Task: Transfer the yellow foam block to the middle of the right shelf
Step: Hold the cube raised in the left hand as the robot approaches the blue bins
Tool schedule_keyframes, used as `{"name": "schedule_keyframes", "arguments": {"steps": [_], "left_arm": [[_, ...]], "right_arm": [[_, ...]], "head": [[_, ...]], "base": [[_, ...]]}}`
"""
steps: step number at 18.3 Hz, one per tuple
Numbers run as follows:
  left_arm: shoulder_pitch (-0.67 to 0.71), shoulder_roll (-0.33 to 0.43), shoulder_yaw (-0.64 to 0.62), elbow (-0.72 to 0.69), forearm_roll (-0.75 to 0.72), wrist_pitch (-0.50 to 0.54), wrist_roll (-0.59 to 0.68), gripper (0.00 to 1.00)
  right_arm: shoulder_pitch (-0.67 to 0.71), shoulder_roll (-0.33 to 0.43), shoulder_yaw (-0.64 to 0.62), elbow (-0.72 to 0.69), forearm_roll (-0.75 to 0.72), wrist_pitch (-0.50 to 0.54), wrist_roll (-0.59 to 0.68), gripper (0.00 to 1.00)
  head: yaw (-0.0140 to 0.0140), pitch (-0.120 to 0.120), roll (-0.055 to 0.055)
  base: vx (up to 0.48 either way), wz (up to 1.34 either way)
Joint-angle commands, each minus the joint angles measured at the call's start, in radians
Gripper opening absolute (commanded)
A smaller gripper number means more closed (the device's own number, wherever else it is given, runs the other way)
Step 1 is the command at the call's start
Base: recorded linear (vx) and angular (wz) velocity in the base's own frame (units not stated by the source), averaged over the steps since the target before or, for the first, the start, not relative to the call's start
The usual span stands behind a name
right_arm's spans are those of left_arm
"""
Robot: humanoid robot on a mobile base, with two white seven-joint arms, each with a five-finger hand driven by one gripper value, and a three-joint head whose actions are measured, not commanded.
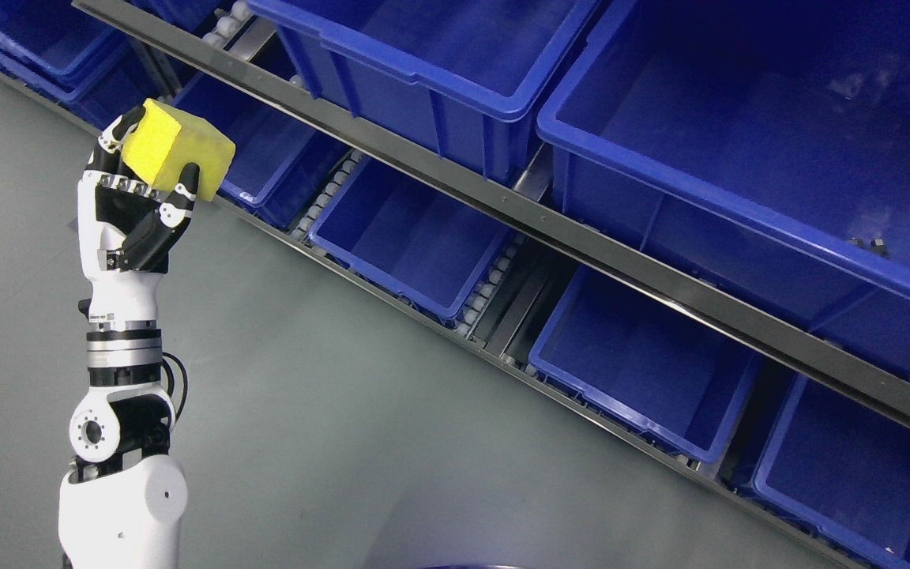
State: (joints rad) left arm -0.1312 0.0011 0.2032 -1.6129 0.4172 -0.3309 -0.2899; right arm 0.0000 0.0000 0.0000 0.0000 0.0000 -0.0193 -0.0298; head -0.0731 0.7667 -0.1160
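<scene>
Left robot hand (135, 209) around yellow foam block (174, 150)

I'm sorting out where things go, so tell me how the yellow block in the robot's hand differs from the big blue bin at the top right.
The yellow foam block is small and solid; the blue bin is far larger and hollow, open at the top. The block is held up in the left hand, fingers closed on it, over the grey floor; the bin sits on the shelf rack. Colours differ: yellow against blue. Both are boxy in shape.
</scene>
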Motion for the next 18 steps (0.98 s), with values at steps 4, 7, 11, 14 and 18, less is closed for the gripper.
{"name": "schedule_keyframes", "arguments": {"steps": [4, 7, 11, 14, 18], "left_arm": [[0.001, 0.017, -0.004, 0.004, 0.000, 0.004, 0.000, 0.43], [-0.004, 0.017, -0.004, 0.007, 0.000, 0.007, 0.000, 0.43], [-0.002, 0.017, -0.005, 0.008, 0.000, 0.007, 0.000, 0.43], [0.007, 0.019, -0.005, 0.008, 0.000, 0.007, 0.000, 0.43], [0.007, 0.026, -0.005, 0.007, 0.000, 0.007, -0.002, 0.43]], "right_arm": [[0.023, -0.017, -0.012, -0.017, 0.003, -0.001, 0.001, 1.00], [0.023, -0.017, -0.012, -0.017, 0.003, -0.001, 0.001, 1.00], [0.023, -0.017, -0.012, -0.017, 0.003, -0.001, 0.001, 1.00], [0.025, -0.017, -0.012, -0.017, 0.003, -0.001, 0.001, 1.00], [0.025, -0.017, -0.012, -0.017, 0.003, -0.001, 0.001, 1.00]], "head": [[0.0000, 0.000, 0.000], [0.0000, 0.000, 0.000], [0.0000, 0.000, 0.000], [0.0000, 0.000, 0.000], [0.0000, 0.000, 0.000]], "base": [[0.158, -0.26], [0.104, -0.11], [0.060, -0.05], [0.032, -0.01], [0.022, -0.02]]}}
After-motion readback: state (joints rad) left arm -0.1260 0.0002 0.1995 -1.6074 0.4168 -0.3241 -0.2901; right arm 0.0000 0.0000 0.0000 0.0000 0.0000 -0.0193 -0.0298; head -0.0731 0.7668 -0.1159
